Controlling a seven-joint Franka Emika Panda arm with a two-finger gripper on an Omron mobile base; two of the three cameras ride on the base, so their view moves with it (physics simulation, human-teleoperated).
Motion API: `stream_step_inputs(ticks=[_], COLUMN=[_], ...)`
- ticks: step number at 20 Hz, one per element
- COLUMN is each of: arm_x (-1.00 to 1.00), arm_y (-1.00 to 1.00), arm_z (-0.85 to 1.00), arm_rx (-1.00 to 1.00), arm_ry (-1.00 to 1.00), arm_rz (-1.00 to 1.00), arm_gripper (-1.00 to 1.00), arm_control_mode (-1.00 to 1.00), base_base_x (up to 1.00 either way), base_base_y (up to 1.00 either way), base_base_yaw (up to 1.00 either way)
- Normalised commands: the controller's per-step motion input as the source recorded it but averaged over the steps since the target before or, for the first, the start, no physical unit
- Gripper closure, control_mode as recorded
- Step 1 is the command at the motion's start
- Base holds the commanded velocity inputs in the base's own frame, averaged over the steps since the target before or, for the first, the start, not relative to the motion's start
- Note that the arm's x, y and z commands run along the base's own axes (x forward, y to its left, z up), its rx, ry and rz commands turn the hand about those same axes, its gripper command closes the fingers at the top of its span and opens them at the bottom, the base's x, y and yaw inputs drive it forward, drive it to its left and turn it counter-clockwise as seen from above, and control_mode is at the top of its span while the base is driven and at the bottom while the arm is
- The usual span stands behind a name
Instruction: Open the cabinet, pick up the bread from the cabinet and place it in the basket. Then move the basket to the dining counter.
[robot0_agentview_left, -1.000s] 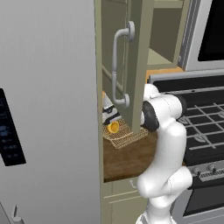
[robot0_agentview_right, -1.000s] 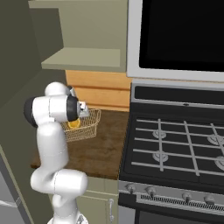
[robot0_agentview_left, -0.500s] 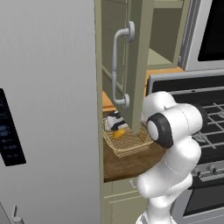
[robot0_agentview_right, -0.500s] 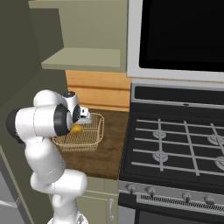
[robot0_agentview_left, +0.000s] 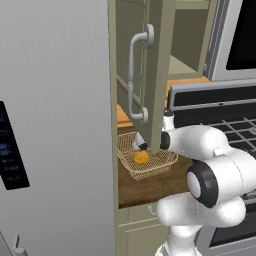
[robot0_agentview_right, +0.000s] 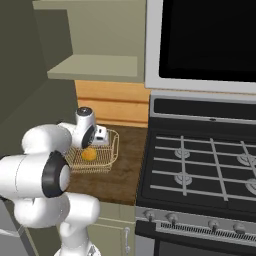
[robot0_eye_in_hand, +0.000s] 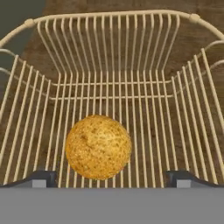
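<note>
- The gripper (robot0_eye_in_hand: 111, 177) no longer sits low against the bread (robot0_eye_in_hand: 98, 146) as it did a second ago; its jaws now stand wide apart, with the bread lying free on the mesh floor of the basket (robot0_eye_in_hand: 111, 52)
- The arm's elbow swings forward and out, bulking large in the left base view where it earlier stood upright and slim; the hand now reaches in over the basket (robot0_agentview_left: 150, 167) from the side
- The bread (robot0_agentview_right: 89, 154) shows plainly in the right base view

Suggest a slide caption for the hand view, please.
Open gripper above the bread lying in the wire basket.
</note>
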Motion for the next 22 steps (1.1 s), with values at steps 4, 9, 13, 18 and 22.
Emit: stream_step_inputs(ticks=[4,9,13,18,22], arm_x=[-1.00,-0.72,-0.41,-0.40,-0.76], arm_y=[-0.16,-0.07,-0.08,-0.26,-0.27], arm_z=[0.29,0.26,0.64,0.56,0.04], arm_rx=[0.03,0.04,0.01,0.01,0.08], arm_ry=[-0.03,0.00,0.00,0.07,0.05], arm_rz=[-0.03,-0.15,-0.20,-0.20,-0.19], arm_gripper=[-1.00,-1.00,-1.00,-1.00,-1.00], arm_control_mode=[-1.00,-1.00,-1.00,-1.00,-1.00], base_base_x=[0.00,0.00,0.00,0.00,0.00], base_base_y=[0.00,0.00,0.00,0.00,0.00], base_base_yaw=[0.00,0.00,0.00,0.00,0.00])
